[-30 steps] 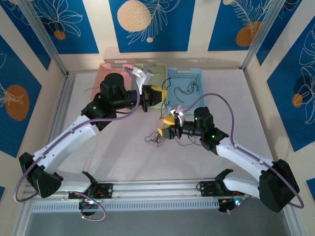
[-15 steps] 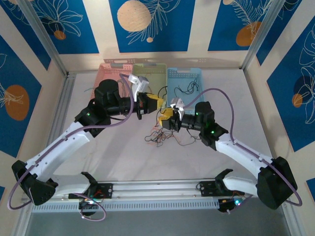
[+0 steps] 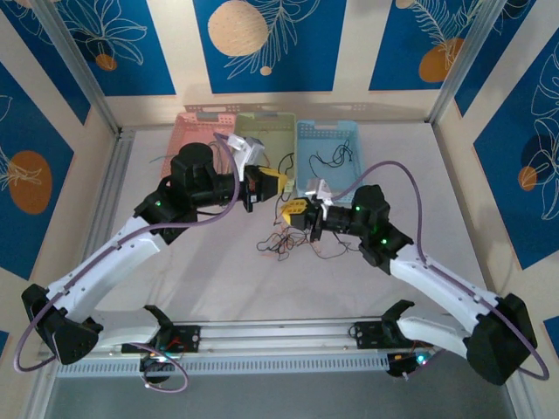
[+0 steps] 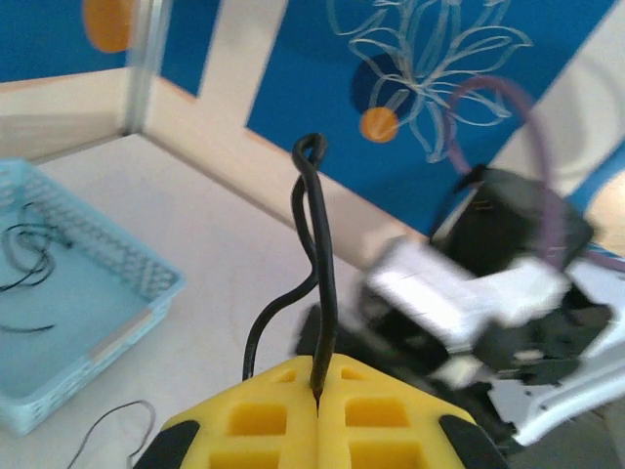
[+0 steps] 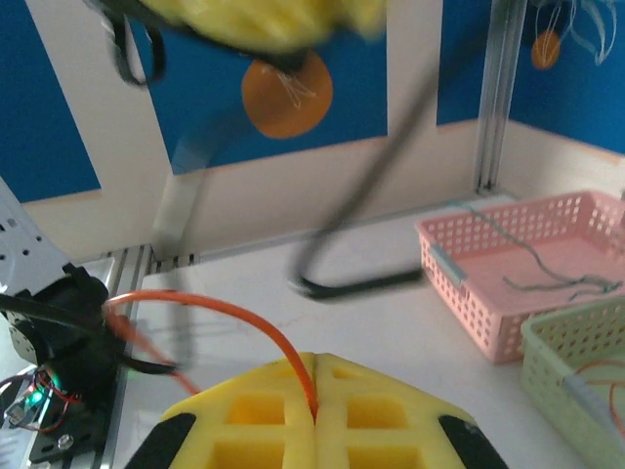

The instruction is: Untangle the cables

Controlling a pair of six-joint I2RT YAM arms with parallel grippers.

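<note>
Over a white worktop (image 3: 218, 279), the left pincer (image 4: 317, 393) is clenched on a black cable (image 4: 317, 244) and the right pincer (image 5: 314, 391) on an orange cable (image 5: 234, 315), both above the tangled cables (image 3: 278, 244) near a blue basket (image 3: 327, 129).

The whole tabletop (image 3: 218, 288) is viewed from high above its near edge, looking down and forward. The left wrist camera is set close behind the left gripper (image 4: 318, 391), faced across at the right arm (image 4: 508, 274) and the blue basket (image 4: 146, 293). The right wrist camera is set close behind the right gripper (image 5: 314, 376), faced at the pink basket (image 5: 479, 283). Both baskets are shared with the top view.
</note>
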